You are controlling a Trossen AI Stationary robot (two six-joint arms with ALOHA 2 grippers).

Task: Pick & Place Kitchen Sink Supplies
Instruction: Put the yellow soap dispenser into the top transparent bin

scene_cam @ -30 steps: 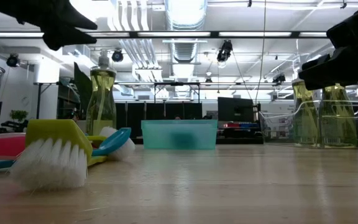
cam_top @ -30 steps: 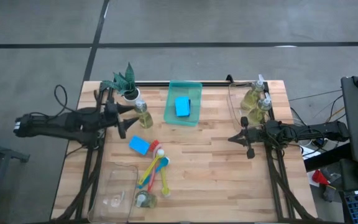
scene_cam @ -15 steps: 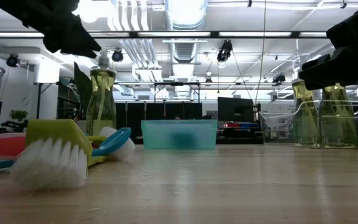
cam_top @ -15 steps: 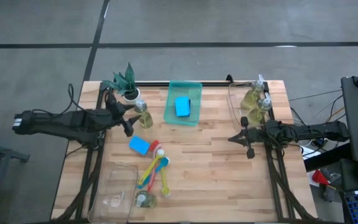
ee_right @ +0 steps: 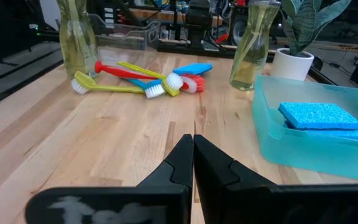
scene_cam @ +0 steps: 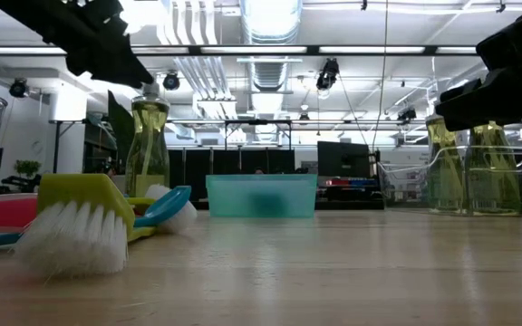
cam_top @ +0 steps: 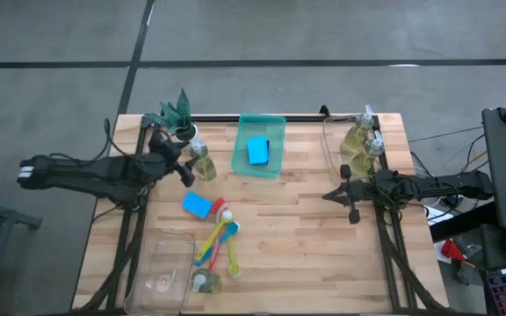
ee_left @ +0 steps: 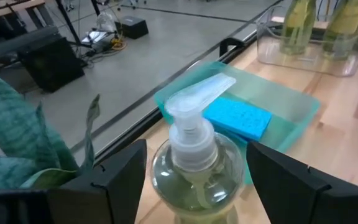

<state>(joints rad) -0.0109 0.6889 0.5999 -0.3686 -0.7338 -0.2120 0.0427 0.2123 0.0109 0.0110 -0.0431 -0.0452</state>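
Observation:
A clear soap bottle [cam_top: 202, 162] with yellowish liquid stands upright on its base by the potted plant [cam_top: 176, 114]. My left gripper [cam_top: 185, 163] is open; in the left wrist view its fingers stand on either side of the bottle's pump and neck [ee_left: 194, 146] without touching. Two blue sponges lie in the green tray [cam_top: 275, 132], another [cam_top: 197, 205] on the table. Coloured brushes [cam_top: 218, 241] lie in a heap near the middle. My right gripper [cam_top: 326, 195] is shut and hovers right of centre.
A clear tray [cam_top: 163, 263] at the near left stands beside a soap bottle [cam_top: 205, 282]. Another clear tray [cam_top: 336, 145] at the far right holds two bottles [cam_top: 363, 140]. Bare wood lies between the brushes and my right gripper.
My left gripper has moved a little toward the far edge, coming down onto the standing soap bottle until its fingers flank the pump. The bottle has stayed in place.

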